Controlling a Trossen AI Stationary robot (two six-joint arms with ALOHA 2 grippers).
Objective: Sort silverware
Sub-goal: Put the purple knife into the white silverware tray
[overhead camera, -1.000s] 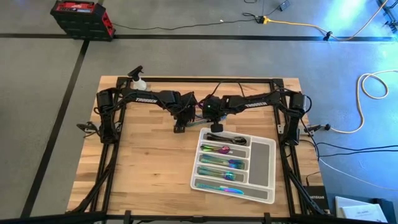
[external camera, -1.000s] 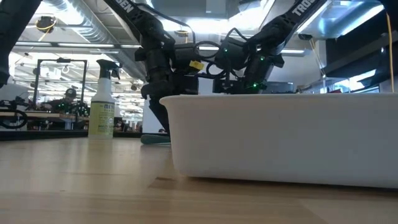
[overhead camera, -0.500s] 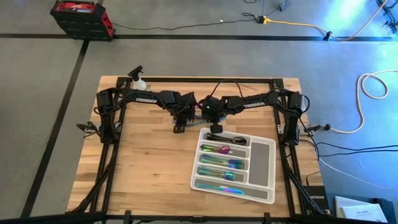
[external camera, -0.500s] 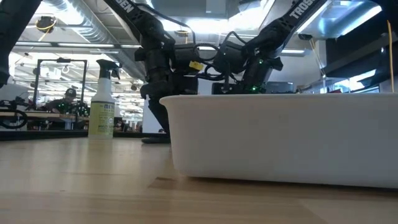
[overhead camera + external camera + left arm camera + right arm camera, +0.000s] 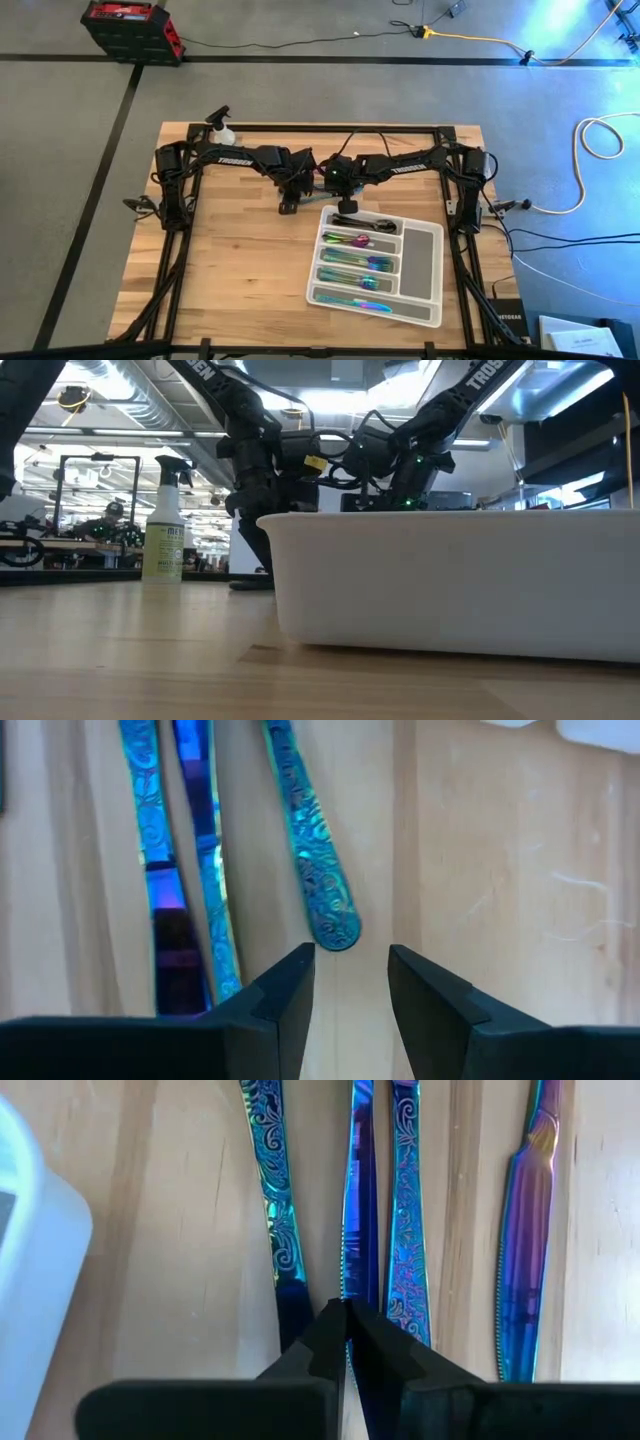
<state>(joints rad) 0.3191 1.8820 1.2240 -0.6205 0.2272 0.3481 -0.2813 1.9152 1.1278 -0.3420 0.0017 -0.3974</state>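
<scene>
The pale wooden table (image 5: 230, 260) carries a white-grey compartment tray (image 5: 420, 262), whose near wall (image 5: 450, 585) hides the sorted pieces in the low view. Nothing has shifted since half a second ago. Both dark arms meet at the far centre, hiding the loose iridescent rainbow metal silverware (image 5: 405, 1220) from above. The left gripper (image 5: 350, 982) hovers, jaws apart, at a handle tip (image 5: 330, 915). The right gripper (image 5: 347, 1335) is pinched shut over a knife (image 5: 360, 1190).
</scene>
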